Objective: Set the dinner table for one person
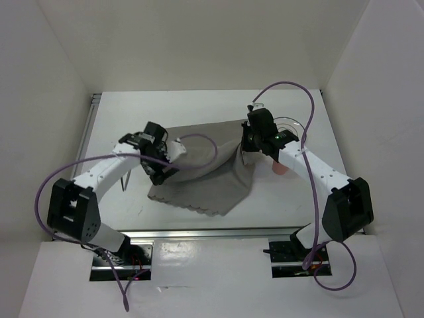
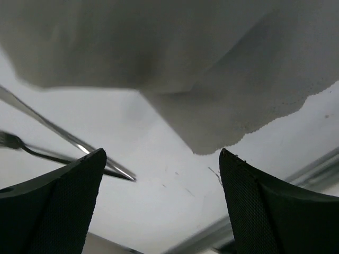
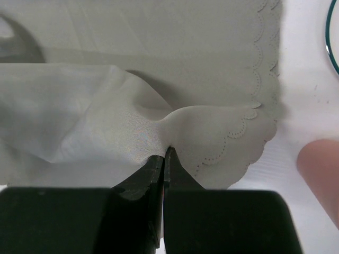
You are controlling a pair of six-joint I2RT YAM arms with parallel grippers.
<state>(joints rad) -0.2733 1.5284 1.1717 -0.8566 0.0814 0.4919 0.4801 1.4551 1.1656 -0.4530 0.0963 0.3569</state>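
Grey scalloped cloth mat (image 1: 199, 179) lies half raised in the middle of the dinner table (image 1: 165, 109), the rigid white top spanning beneath both arms. The right gripper (image 3: 164, 156) is clamped on a mat corner; the left gripper (image 2: 161, 153) stands wide, holding nothing. Judgement: the table is fixed and needs no grasp, while the limp, light mat is best held at its corners.
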